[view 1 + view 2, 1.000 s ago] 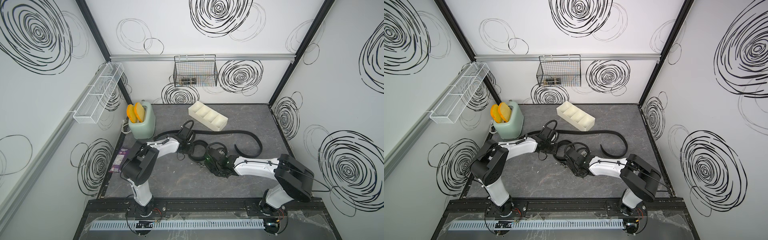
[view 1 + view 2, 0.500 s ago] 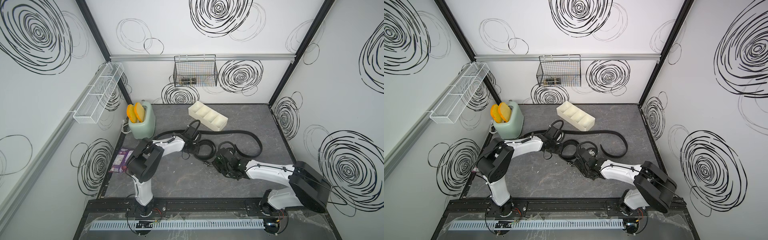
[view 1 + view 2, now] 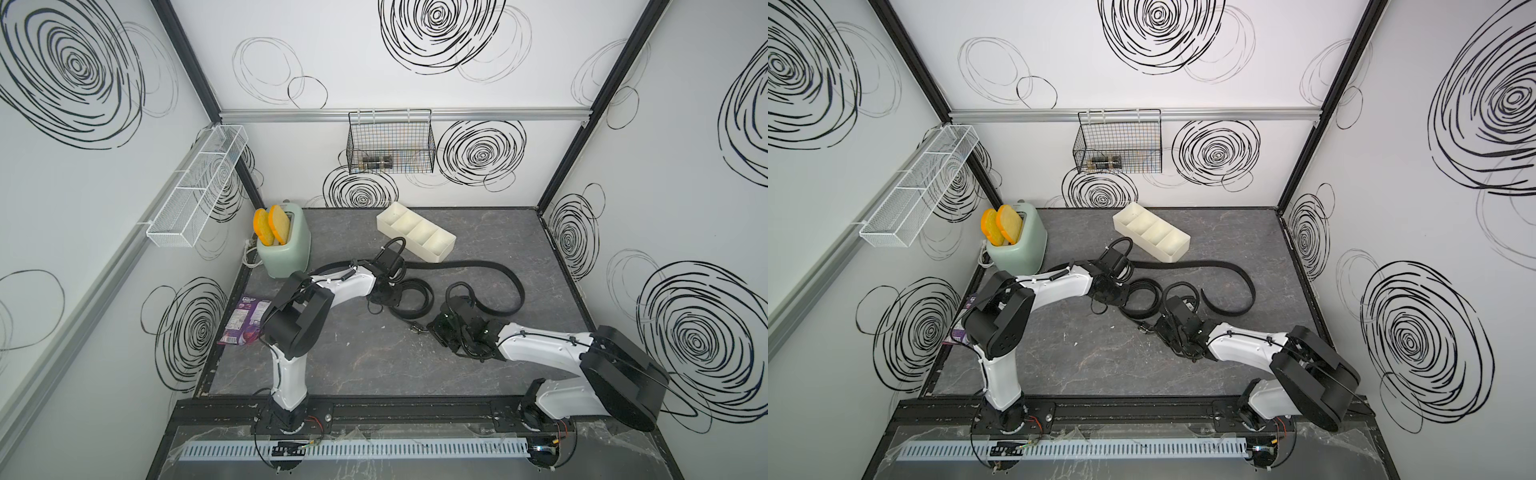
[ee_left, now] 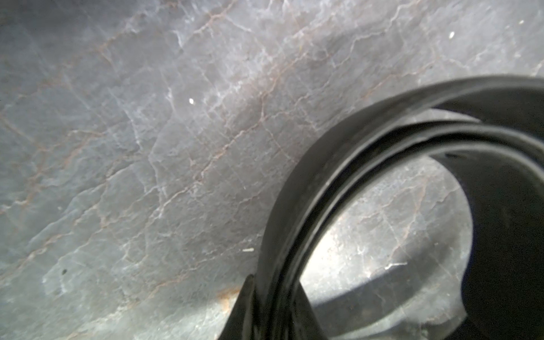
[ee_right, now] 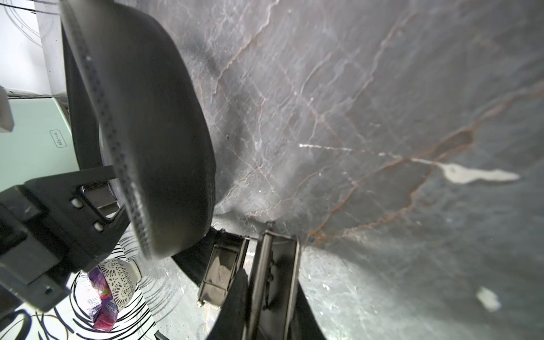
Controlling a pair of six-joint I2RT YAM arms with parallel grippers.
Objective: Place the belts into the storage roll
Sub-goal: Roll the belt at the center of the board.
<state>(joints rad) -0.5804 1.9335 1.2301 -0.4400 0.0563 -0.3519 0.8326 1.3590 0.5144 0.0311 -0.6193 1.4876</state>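
Observation:
The storage roll (image 3: 415, 236) (image 3: 1151, 236), a cream tray, lies at the back of the table with nothing in its compartments. A black belt stands on edge in a loose coil (image 3: 412, 297) (image 3: 1144, 298) mid-table. My left gripper (image 3: 385, 291) (image 4: 275, 312) is shut on the coil's layered wall (image 4: 318, 188). My right gripper (image 3: 437, 329) (image 5: 266, 297) is shut on the metal buckle (image 5: 278, 259) (image 3: 419, 331) at the coil's near end. A long black strap (image 3: 505, 276) (image 3: 1239, 277) curves away to the right. Whether it is the same belt I cannot tell.
A mint toaster (image 3: 286, 249) with two toast slices stands at the back left. A purple packet (image 3: 245, 320) lies by the left wall. A black wire basket (image 3: 390, 145) hangs on the back wall and a white mesh shelf (image 3: 195, 187) on the left wall.
Both grippers have shifted to the right with the coil between them. The right arm has drawn back toward the right, and the coil is still about as round as before.

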